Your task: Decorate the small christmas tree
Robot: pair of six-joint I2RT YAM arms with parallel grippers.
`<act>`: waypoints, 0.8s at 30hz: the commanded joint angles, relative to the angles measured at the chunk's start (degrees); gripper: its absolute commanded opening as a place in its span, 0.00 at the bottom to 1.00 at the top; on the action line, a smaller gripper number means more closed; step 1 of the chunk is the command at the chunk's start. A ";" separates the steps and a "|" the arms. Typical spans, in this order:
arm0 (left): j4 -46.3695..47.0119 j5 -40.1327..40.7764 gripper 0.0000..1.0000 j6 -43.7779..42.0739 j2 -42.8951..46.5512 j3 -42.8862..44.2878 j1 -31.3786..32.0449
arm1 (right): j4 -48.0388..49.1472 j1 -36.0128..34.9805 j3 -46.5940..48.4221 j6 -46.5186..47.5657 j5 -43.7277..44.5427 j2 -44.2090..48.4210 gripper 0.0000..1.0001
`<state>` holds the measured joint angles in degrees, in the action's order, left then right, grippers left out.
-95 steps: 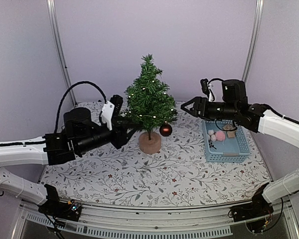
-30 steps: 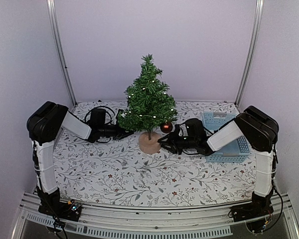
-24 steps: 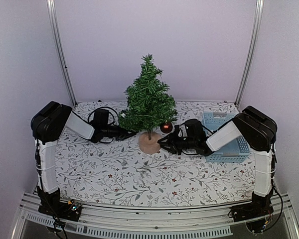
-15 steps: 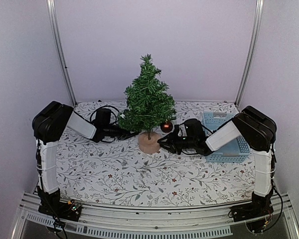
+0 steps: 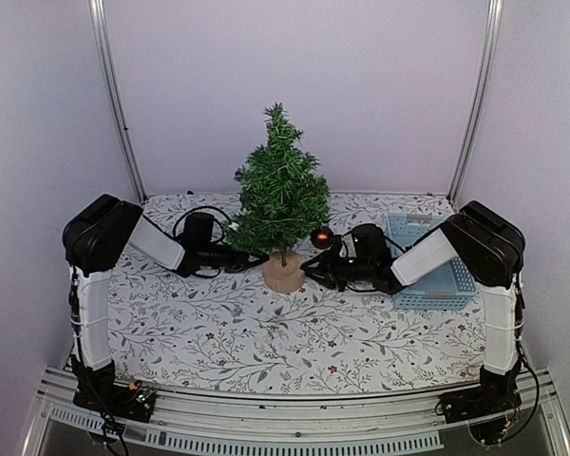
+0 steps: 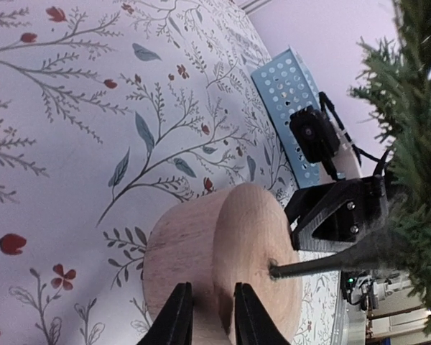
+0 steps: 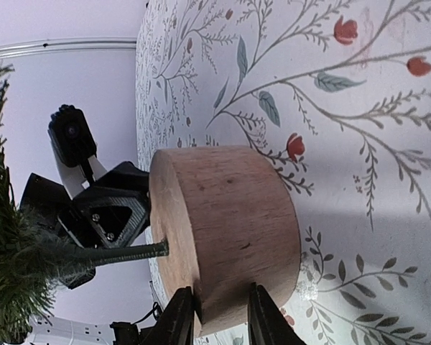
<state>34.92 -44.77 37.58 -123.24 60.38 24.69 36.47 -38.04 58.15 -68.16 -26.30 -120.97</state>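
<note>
1. The small christmas tree point(image 5: 280, 195) stands straight up on its round wooden base point(image 5: 285, 274), near the back middle of the flowery desk point(image 5: 266, 332).
2. The left tool point(image 6: 212, 320) lies low, close by the left side of the base. Its fingers point(image 6: 178, 316) are a little apart and hold nothing.
3. The right tool point(image 7: 219, 316) lies low by the right side of the base. It is a little open too, and empty.
4. A red ball point(image 5: 320, 237) hangs on the tree's right side.
5. A blue basket point(image 5: 451, 285) sits on the desk to the right.
</note>
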 commanded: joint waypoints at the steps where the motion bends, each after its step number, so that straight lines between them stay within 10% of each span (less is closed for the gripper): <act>1: 0.38 -1.62 0.24 -0.18 2.10 -3.89 2.22 | -1.05 0.72 2.62 0.94 1.17 -2.81 0.28; 24: 6.10 0.28 0.24 4.22 5.22 -10.30 6.78 | -0.90 0.47 13.87 -0.21 -1.50 -11.25 0.29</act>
<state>39.75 -44.99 41.08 -118.54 49.84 29.69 36.53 -35.90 71.02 -67.79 -24.32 -129.91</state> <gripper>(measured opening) 0.244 0.282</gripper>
